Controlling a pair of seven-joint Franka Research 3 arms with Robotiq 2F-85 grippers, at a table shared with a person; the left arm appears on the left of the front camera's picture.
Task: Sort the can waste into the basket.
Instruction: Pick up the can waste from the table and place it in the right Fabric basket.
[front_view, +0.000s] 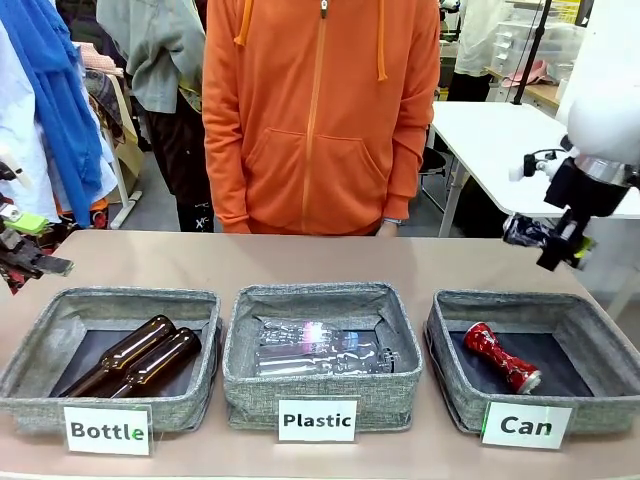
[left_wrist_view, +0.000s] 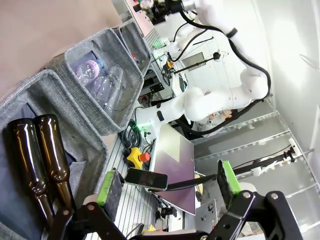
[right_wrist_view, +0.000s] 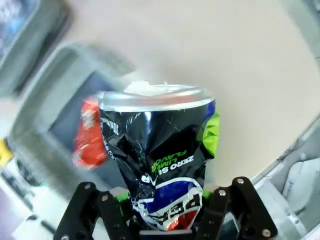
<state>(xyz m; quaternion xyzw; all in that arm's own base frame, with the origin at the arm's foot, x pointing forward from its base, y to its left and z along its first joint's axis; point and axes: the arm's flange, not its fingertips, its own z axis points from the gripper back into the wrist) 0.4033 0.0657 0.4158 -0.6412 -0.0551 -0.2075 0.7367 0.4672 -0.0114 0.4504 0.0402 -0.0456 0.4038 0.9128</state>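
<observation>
Three grey woven baskets stand in a row on the table (front_view: 200, 262), labelled from the robot's left to right "Bottle", "Plastic" and "Can".

**Right arm.** The right gripper (front_view: 558, 240) hangs in the air above the far right part of the table, behind and above the far rim of the Can basket (front_view: 610, 345). Its jaws are clamped on the dark can (front_view: 526, 231), a crushed blue-black drink can with green and white print. In the right wrist view the dark can (right_wrist_view: 159, 162) stands between the jaws with its silver top pointing away from the camera. The can is clear of the basket and of the table.

**Can basket contents.** The red can (front_view: 500, 357), pinched at the waist, lies tilted on the dark lining inside the Can basket. In the right wrist view a blurred red shape behind the held can is probably this red can (right_wrist_view: 89, 135).

**Left arm.** The left gripper (left_wrist_view: 167, 186) sits at the left edge of the table, beside the Bottle basket (front_view: 120, 300). Its jaws stand wide apart with nothing between them.

**Other baskets.** Two brown glass bottles (front_view: 140, 360) lie side by side in the Bottle basket. Clear plastic bottles (front_view: 320, 350) lie in the Plastic basket (front_view: 320, 295).

**Person.** A person in an orange hoodie (front_view: 320, 110) stands at the far side of the table.
</observation>
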